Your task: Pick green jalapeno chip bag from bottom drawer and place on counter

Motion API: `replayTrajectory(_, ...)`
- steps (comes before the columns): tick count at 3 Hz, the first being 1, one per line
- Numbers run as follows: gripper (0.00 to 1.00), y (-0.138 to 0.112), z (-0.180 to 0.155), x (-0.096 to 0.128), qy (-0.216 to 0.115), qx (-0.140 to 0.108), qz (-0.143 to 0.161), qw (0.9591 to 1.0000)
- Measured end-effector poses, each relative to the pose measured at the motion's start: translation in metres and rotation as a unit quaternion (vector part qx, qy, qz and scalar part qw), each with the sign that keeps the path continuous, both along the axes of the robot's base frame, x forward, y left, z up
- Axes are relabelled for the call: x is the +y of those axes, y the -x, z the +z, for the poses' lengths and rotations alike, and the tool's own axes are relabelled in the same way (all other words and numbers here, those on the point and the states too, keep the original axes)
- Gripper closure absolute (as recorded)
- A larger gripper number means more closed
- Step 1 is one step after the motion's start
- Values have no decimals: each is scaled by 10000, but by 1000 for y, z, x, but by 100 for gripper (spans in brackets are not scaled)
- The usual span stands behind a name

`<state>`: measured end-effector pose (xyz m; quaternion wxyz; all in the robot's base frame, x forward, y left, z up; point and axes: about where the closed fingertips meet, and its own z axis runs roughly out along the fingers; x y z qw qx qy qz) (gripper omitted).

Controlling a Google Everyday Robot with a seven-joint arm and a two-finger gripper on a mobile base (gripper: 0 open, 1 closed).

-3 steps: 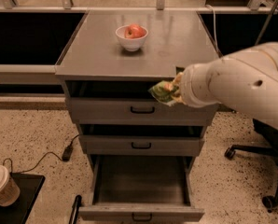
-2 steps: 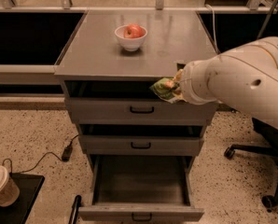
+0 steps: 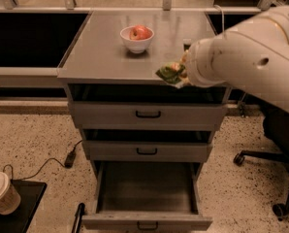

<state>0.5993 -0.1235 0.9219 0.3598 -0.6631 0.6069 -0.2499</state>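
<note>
The green jalapeno chip bag (image 3: 169, 73) is crumpled and shiny, held at the front edge of the counter (image 3: 101, 52), right of centre. My gripper (image 3: 179, 74) is shut on it; the large white arm comes in from the right and hides most of the fingers. The bag sits a little above counter-top height, partly over the front lip. The bottom drawer (image 3: 147, 222) is pulled out and I see nothing inside it. The two shallower drawers above it are pushed in.
A white bowl with a red apple (image 3: 136, 37) stands at the counter's back middle. A paper cup with a lid (image 3: 0, 192) sits on a black tray at the lower left. A cable lies on the floor at the left. An office chair base (image 3: 275, 178) stands at the right.
My gripper has lifted the bag from in front of the top drawer up to a little above the level of the counter's front edge. Nothing else moved.
</note>
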Motion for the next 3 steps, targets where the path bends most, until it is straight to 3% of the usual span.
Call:
replayTrajectory(1,100,-36,64,-3,324,-535,-135,9980)
replayTrajectory(2,100,-70,110,-13,537,-734,-262,9955)
replayTrajectory(3,100,-108,114,-70,533,-689,-428,9953)
